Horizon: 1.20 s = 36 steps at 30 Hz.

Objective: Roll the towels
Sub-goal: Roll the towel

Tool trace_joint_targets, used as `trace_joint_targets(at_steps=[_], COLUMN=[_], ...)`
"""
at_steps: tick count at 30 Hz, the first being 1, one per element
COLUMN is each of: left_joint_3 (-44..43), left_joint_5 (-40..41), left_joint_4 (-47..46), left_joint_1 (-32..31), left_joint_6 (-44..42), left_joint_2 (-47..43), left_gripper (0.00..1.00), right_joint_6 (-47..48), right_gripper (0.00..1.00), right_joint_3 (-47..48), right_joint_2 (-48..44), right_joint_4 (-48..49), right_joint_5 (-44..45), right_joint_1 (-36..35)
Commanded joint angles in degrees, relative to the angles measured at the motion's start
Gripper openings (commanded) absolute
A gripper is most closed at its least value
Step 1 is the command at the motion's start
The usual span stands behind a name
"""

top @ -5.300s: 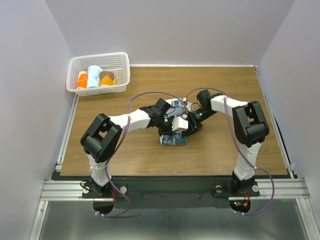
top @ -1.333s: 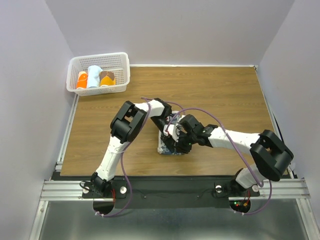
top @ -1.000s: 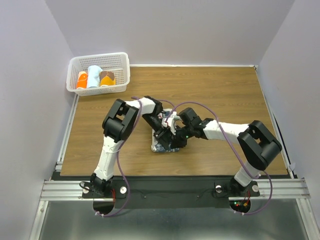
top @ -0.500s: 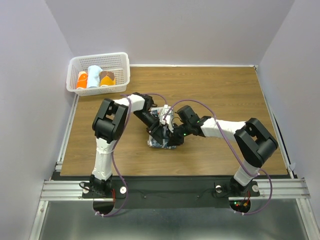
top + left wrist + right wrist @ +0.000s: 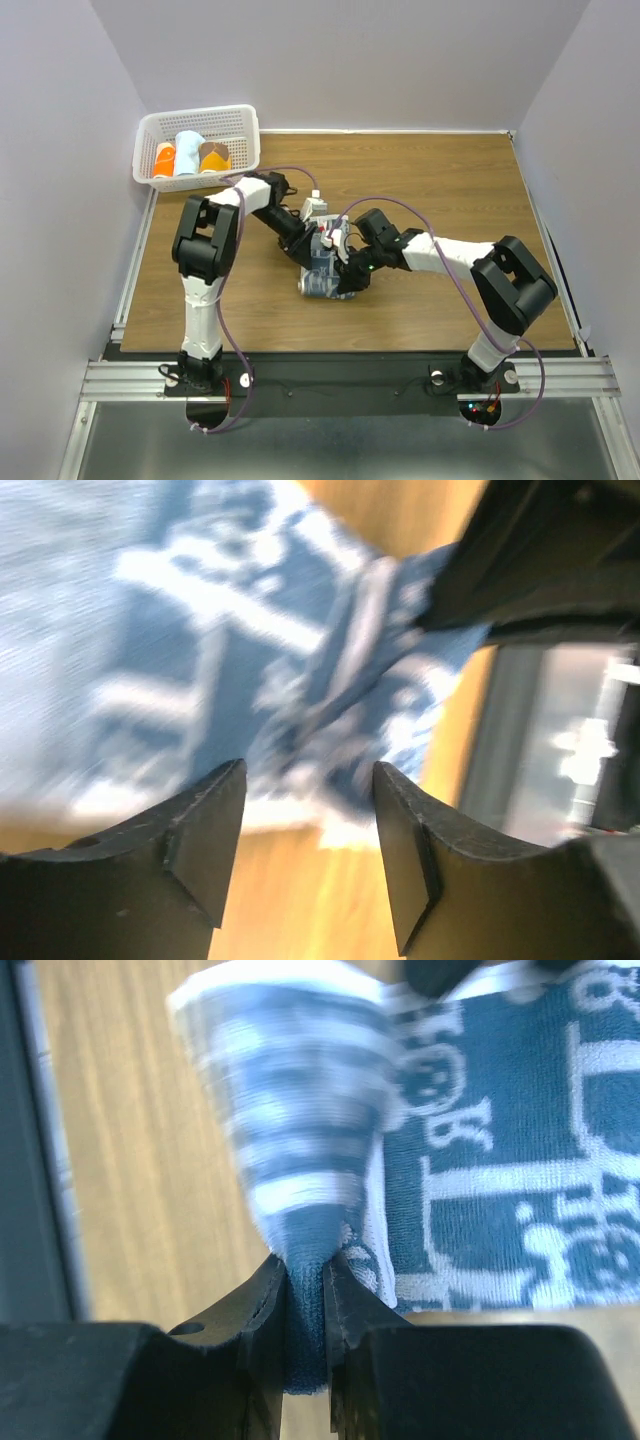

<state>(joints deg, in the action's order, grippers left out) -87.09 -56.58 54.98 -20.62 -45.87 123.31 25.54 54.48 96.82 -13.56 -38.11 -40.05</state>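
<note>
The navy towel [image 5: 315, 283] lies bunched near the middle of the counter [image 5: 450, 180]. The right claw [image 5: 305, 1285], reaching in from 3 o'clock, is pressed together on a twisted fold of the cloth. The left claw [image 5: 308, 780], coming from 11 o'clock, hangs over the towel with its fingers spread

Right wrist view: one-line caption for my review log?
Right hand shut on a pinched fold of the navy patterned towel, wooden table beside it.

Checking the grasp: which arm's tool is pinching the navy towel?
The right tool, shut on a fold of the navy towel; the left tool stands open.
</note>
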Motion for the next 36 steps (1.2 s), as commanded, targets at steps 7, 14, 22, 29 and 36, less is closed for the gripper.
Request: trace_joint_targets(at_steps=[7, 14, 22, 29, 36], left_joint_3=[8.33, 19.22, 42.07, 55.78, 61.16], left_joint_5=[10.25, 17.46, 20.35, 40.82, 49.44], left_joint_4=[-11.12, -25.75, -33.64, -43.25, -50.58], left_joint_1=[5.59, 8.84, 2.80, -20.40, -35.18], left_joint_6=[-0.63, 2.80, -4.75, -6.60, -12.84], left_joint_2=[-19.85, -36.88, -66.08, -76.35, -73.14], left_gripper=[0.73, 0.96, 0.99, 0.99, 0.99], right_joint_6=[-7.25, -11.03, -14.72, -16.22, -16.75], right_gripper=[0.09, 0.10, 0.12, 0.13, 0.17], right_joint_3=[3.88, 8.36, 17.58, 22.59, 25.32], right_joint_2=[4.52, 8.47, 20.50, 27.80, 31.68], right_joint_4=[-11.48, -15.43, -21.67, -24.58, -26.87], right_joint_5=[-8.38, -11.19, -17.87, -21.83, -23.06], right_joint_1=[1.03, 1.73, 2.79, 4.28, 5.07])
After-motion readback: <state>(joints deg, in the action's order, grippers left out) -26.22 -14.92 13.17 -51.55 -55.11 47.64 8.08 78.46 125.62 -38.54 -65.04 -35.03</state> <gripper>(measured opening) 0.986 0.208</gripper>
